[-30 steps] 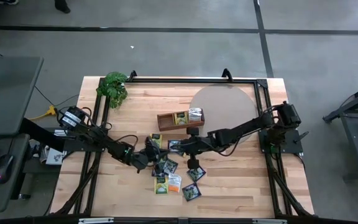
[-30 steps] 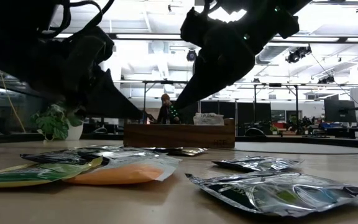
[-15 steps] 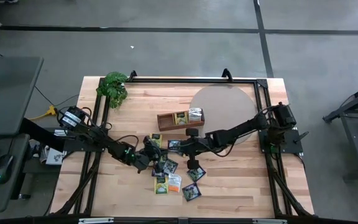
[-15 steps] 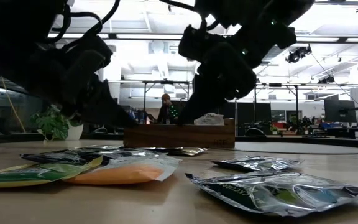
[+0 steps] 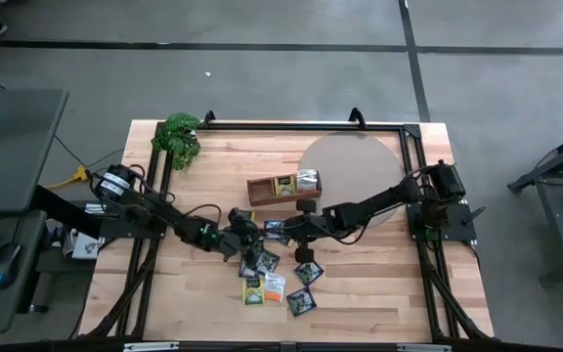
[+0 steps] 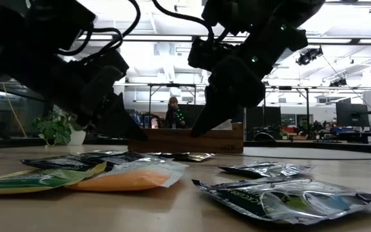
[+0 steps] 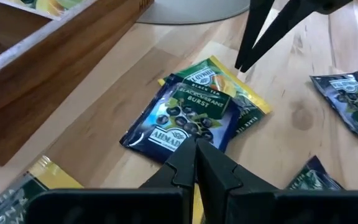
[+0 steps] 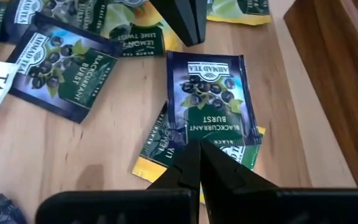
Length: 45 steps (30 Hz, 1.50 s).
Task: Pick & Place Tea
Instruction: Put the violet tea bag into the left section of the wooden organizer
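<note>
Since the earlier frames, the left tool (image 5: 245, 228) had been carried toward the middle of the desk (image 5: 360, 284), and the right tool (image 5: 280, 229) had been drawn slightly back, so that the two were seen facing each other across one sachet. Both tools were shut, with nothing held between the fingers of either.

A dark blue blackcurrant sachet (image 7: 182, 118) was found lying flat on the desk just ahead of the left tool's closed tips, overlapping a yellow-green sachet (image 7: 241, 99) beneath it. The same pair was seen from the right wrist, where the blackcurrant sachet (image 8: 213, 99) lay directly ahead of the right tool (image 8: 194, 152). Whether either tool touched the paper could not be told.

The remaining tea (image 5: 277, 284) was scattered on the desk nearer its front edge, dark, yellow-green and orange-white sachets lying close together, some overlapping. A few sachets were already seen in the wooden tray (image 5: 259, 192), which stood just behind the two tools. A leafy plant (image 5: 179, 137) stood at the far left corner of the desk, and a round grey mat (image 5: 355, 166) lay beside the tray.
</note>
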Each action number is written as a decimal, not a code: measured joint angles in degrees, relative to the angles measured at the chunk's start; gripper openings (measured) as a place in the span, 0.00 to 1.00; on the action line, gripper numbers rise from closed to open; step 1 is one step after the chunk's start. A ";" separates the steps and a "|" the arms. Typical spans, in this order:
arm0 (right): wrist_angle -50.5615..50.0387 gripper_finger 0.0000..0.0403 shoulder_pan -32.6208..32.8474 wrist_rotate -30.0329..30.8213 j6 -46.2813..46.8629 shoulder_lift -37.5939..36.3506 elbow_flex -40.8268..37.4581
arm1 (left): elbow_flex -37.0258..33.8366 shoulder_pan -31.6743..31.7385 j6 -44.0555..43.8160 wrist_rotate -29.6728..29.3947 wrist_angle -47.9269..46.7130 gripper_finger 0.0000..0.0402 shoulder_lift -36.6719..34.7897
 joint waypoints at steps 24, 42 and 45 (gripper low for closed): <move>1.70 0.00 0.02 0.19 0.94 -0.02 0.00 | 1.13 2.83 4.05 3.30 3.41 0.03 3.47; -3.95 0.00 -0.10 -2.05 9.39 -0.04 0.00 | 3.80 3.74 2.67 3.53 1.88 0.03 8.37; -2.08 0.01 -0.74 -2.99 12.16 -0.04 0.00 | 3.80 3.74 2.54 3.55 1.62 0.03 8.42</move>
